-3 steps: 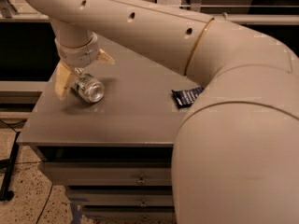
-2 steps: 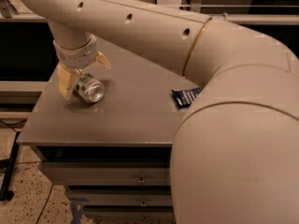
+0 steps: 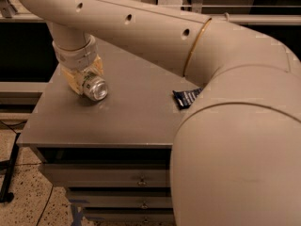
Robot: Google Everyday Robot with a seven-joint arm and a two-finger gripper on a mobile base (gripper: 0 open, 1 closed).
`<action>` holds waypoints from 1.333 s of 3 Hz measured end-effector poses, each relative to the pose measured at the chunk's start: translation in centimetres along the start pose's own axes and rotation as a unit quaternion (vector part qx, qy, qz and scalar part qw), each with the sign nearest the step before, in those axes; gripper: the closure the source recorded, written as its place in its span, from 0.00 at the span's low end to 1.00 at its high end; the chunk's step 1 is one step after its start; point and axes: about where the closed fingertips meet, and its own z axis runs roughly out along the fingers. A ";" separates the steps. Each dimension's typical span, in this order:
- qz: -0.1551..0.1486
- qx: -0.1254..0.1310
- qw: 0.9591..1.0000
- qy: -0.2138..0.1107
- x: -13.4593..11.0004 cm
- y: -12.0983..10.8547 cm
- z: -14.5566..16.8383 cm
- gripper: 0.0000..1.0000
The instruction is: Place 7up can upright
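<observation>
Closing on the can (image 3: 96,88), tipped on its side, the gripper (image 3: 85,80) hangs low over the table (image 3: 122,124); a packet (image 3: 186,98) lies well apart.

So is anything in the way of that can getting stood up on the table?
Nothing visible. The gripper is closing on the tilted 7up can at the table's left side; the dark blue packet lies apart, further right.

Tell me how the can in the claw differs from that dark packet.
The 7up can is silvery and round; the dark blue packet is flat. The can is tipped on its side, between the gripper's closing fingers at the view's left; the packet lies loose further right, partly behind the arm. Both are over one grey table.
</observation>
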 end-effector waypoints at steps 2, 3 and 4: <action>-0.030 -0.003 0.999 -0.014 -0.1 0.0 -1.0 1.00; -0.064 -0.007 0.997 -0.038 0.0 -0.2 -2.4 1.00; -0.115 -0.022 0.989 -0.086 0.3 -0.3 -4.3 1.00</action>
